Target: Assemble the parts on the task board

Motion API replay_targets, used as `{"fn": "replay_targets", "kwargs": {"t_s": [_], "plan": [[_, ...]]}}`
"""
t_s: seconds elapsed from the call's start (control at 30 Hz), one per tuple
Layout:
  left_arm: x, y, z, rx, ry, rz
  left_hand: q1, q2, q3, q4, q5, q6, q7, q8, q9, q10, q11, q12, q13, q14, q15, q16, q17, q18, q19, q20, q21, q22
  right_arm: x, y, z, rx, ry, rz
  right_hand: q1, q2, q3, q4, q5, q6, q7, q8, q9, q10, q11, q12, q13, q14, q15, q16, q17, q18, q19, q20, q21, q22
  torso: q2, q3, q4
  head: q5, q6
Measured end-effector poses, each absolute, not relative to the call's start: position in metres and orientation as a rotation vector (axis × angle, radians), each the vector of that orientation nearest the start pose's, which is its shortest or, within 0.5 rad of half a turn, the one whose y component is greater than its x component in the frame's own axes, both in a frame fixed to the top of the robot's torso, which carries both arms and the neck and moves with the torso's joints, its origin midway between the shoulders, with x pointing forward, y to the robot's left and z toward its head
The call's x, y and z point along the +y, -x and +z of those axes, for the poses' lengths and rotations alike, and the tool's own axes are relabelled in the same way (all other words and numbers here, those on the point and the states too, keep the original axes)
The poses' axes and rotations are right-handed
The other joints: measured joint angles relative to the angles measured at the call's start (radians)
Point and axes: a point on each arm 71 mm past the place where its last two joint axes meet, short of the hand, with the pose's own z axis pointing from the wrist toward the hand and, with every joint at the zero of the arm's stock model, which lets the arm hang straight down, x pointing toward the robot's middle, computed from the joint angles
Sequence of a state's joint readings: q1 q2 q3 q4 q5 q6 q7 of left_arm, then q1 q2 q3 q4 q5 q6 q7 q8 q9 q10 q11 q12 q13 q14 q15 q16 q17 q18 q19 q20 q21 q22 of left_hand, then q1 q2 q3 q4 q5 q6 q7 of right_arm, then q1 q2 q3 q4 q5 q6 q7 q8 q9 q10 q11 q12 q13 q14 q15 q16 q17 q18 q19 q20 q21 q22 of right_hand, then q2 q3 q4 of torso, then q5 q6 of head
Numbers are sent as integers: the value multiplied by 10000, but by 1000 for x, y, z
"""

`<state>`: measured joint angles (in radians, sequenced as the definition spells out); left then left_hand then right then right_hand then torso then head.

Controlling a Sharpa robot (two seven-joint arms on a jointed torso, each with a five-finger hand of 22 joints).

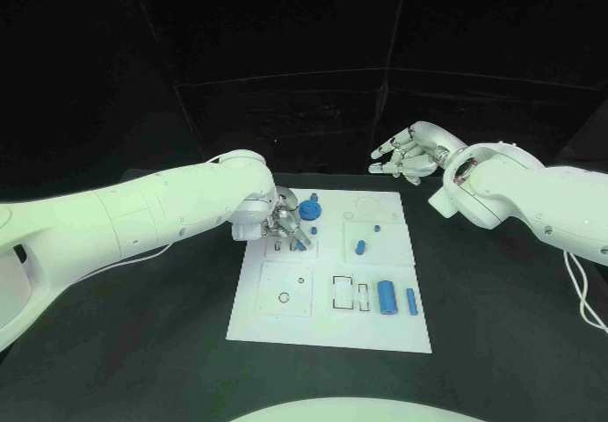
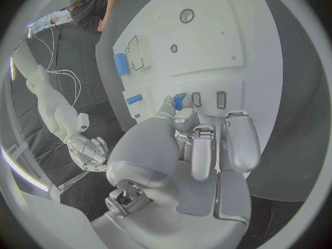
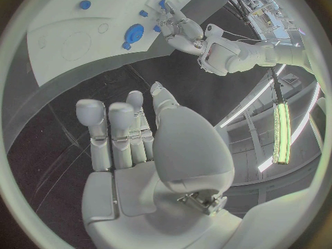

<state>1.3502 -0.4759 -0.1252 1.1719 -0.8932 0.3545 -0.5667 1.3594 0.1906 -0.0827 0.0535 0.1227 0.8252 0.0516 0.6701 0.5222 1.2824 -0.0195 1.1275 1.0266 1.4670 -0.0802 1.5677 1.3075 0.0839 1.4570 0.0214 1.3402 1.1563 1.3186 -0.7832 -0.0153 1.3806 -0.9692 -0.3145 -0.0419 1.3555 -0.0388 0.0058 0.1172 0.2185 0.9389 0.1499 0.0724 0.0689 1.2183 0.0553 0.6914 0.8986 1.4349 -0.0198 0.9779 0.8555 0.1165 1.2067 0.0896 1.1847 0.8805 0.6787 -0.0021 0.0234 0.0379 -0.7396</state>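
Left hand (image 1: 281, 227) sits low over the far-left part of the task board (image 1: 332, 338) in the head view, fingers pointing down at a small blue part (image 1: 298, 245) among the slots there. Whether the fingertips pinch that piece or only touch it I cannot tell from above. Just beside the hand, toward the board's far edge, lies a round blue gear-like part (image 1: 309, 210). A short blue peg (image 1: 361, 247) lies further toward the right arm, and near the board's near edge a blue cylinder (image 1: 387, 297) and a thin blue bar (image 1: 412, 301) lie side by side, long axes running near to far. Right hand (image 1: 406, 155) hovers off the board beyond its far right corner, fingers loosely apart, holding nothing. The left is plainly the nearer hand to the slot work.

From the left wrist, the left hand's fingers (image 2: 206, 149) are curled forward and close together, and a small blue part (image 2: 179, 100) stands at their tips, next to two narrow slots (image 2: 208, 98). It seems pinched, but the contact is hidden.

From the right wrist, the right hand (image 3: 141, 149) is spread and empty above the dark counter (image 3: 90, 88), well apart from the board.

No labels or writing can be read anywhere.
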Motion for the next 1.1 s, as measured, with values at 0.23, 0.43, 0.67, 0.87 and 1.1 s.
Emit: {"fn": "replay_targets", "kwargs": {"t_s": [0.23,0.43,0.67,0.87,1.1], "plan": [[131,-534,-205,25015,958,-4100,-390,-581,1197,319,1109,-34,33,-39,-72,-35,-34,-3,-47,0,0,0,0,0,0,0,0,29,-217,-536,-128,16303,-2853,8449,0,0,-39,39,43,0,0,0,0,0,0,0,1,0,0,0,0,0,0,0,0,-8,-1,1,9,18,-1],[135,-533,-204,24788,1164,-4392,-1381,-1870,4028,692,1975,-3,10,128,109,135,80,68,-4,-19,-19,0,0,0,-41,40,0,69,-217,-537,-128,16331,-2847,8440,0,0,-39,39,49,0,0,0,0,0,0,0,2,0,0,0,0,-1,0,0,0,-8,-11,7,30,25,7],[141,-532,-202,24339,1525,-4777,-2014,-2356,5420,815,1975,28,20,398,319,293,-4,179,71,-18,-19,0,0,1,-41,40,0,106,-217,-537,-128,16354,-2845,8426,0,0,-39,39,49,0,0,0,0,0,0,0,2,0,0,0,0,0,0,0,0,-8,-11,7,30,98,17],[147,-531,-200,23906,1889,-5049,-2205,-2547,5694,786,2308,98,-15,446,372,346,-56,228,125,-19,-19,0,0,1,-41,40,0,170,-218,-538,-128,16367,-2848,8411,0,0,-39,39,49,0,0,0,0,0,0,0,3,0,0,0,0,0,0,0,0,-8,-8,12,23,159,23],[157,-529,-200,23462,2371,-5143,-2251,-2594,5719,761,2339,101,-15,504,381,381,-21,228,136,-18,-18,0,0,1,-41,40,0,210,-218,-538,-129,16387,-2842,8406,0,0,-39,38,49,0,0,0,-1,0,0,0,4,0,0,0,0,0,0,0,0,-7,0,11,12,198,4]]}}
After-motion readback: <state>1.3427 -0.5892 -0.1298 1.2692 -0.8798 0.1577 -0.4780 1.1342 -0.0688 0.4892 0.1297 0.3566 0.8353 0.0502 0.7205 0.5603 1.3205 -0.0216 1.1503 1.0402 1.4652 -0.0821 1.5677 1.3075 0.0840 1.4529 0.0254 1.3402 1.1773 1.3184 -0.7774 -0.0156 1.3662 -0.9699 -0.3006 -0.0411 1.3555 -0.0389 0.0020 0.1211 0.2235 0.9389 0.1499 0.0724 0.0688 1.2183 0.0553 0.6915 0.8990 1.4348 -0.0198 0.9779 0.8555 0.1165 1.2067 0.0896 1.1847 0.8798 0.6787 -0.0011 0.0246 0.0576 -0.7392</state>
